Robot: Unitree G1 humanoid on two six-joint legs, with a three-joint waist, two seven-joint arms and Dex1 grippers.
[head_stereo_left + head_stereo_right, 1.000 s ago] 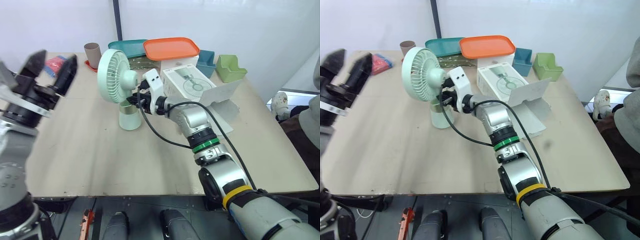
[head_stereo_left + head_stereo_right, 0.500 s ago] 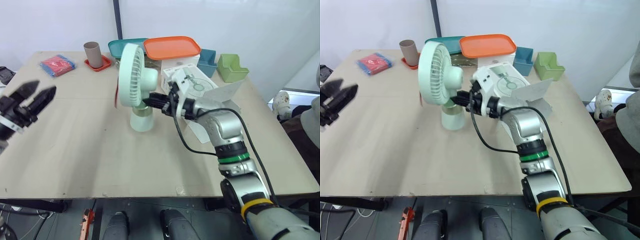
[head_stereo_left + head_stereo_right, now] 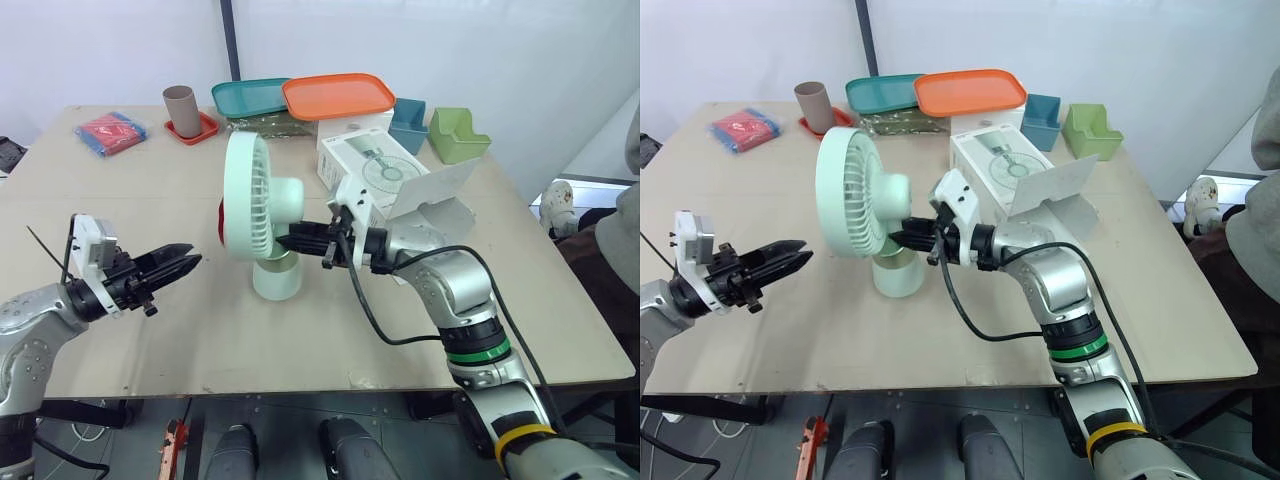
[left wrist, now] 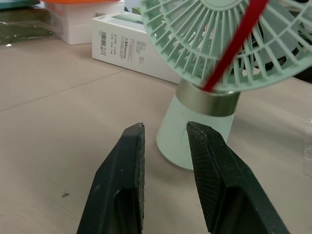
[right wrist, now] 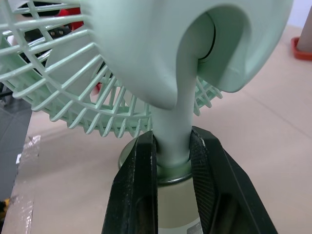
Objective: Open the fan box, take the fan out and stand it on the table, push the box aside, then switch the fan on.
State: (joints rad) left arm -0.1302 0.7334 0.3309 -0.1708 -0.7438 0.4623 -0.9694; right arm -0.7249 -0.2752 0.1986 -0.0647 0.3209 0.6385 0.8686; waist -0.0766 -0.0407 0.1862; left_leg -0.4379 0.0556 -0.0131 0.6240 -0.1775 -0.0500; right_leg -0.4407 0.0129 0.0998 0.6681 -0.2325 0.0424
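Note:
The pale green fan (image 3: 252, 195) is held upright just above the middle of the table, head facing my left side. My right gripper (image 5: 173, 136) is shut on the fan's thin neck just above the base, reaching in from the right (image 3: 290, 240). My left gripper (image 4: 165, 127) is held well above the table to the left of the fan, pointing at its base, its fingers (image 4: 134, 146) a narrow gap apart with nothing between them. The white fan box (image 3: 372, 165) lies behind the fan with its end flap (image 3: 432, 185) hanging open.
At the table's back stand an orange tray (image 3: 340, 95), a teal tray (image 3: 250, 95), a brown cup (image 3: 180, 100) on a red coaster, a teal bin (image 3: 411, 110) and a green bin (image 3: 458, 135). A red and blue packet (image 3: 112, 128) lies back left. A person (image 3: 630, 220) stands at the right.
The fan has been turned so its head faces left and brought nearer the front. My left gripper has dropped lower near the fan base, and its fingers have narrowed.

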